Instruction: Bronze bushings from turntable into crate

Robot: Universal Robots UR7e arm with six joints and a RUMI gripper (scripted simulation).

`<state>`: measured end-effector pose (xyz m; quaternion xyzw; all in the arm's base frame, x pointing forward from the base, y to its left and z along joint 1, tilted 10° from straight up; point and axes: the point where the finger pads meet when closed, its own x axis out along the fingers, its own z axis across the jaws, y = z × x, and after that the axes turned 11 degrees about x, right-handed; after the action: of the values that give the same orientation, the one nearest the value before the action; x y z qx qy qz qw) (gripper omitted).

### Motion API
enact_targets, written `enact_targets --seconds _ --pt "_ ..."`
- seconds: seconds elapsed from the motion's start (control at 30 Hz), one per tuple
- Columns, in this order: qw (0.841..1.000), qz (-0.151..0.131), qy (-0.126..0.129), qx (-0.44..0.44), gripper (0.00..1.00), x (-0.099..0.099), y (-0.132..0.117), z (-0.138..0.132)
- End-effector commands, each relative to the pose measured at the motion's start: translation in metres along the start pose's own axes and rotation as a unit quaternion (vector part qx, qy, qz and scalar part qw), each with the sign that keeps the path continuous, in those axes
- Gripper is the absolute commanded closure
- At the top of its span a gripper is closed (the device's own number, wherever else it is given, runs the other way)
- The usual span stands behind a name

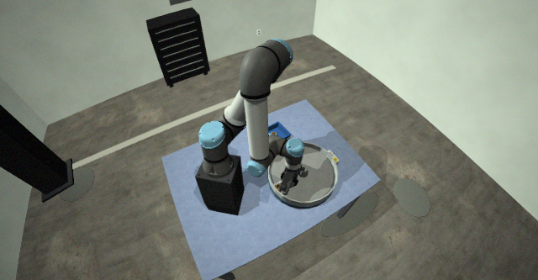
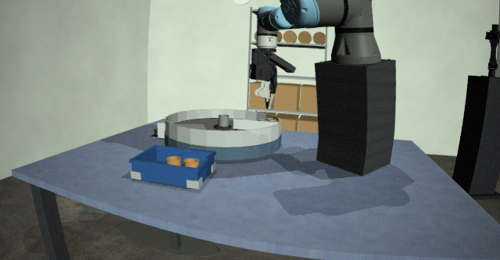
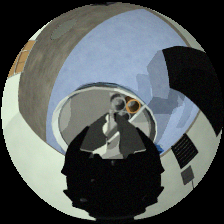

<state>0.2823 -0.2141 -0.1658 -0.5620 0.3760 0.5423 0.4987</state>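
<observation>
My gripper (image 2: 268,107) (image 3: 112,116) is shut and empty, pointing down above the turntable (image 2: 223,138) (image 1: 303,204). A bronze bushing (image 3: 138,106) (image 1: 277,186) stands upright on the turntable near its rim; only a sliver shows over the wall in the exterior view. A grey steel bushing (image 3: 118,104) stands beside it, just beyond my fingertips in the wrist view; my gripper hides it in the top view. The blue crate (image 2: 156,173) (image 1: 282,127) holds two bronze bushings, one (image 2: 173,161) left of the other (image 2: 191,163). Part of the turntable is hidden behind my gripper.
A grey hub (image 2: 223,120) (image 1: 303,172) stands up in the turntable's middle. A raised wall surrounds the turntable, and a pale bar (image 3: 138,114) crosses near the bronze bushing. My arm's black pedestal (image 2: 340,119) (image 1: 220,192) stands on the blue table.
</observation>
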Motion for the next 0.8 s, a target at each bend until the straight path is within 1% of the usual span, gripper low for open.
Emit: enact_targets --seconds 0.0,0.77 --pt "1.000 0.000 0.001 0.000 0.95 -0.0002 -0.0001 -0.0004" --pt "1.000 0.000 0.001 0.007 0.95 -0.0003 -0.0001 -0.0001"
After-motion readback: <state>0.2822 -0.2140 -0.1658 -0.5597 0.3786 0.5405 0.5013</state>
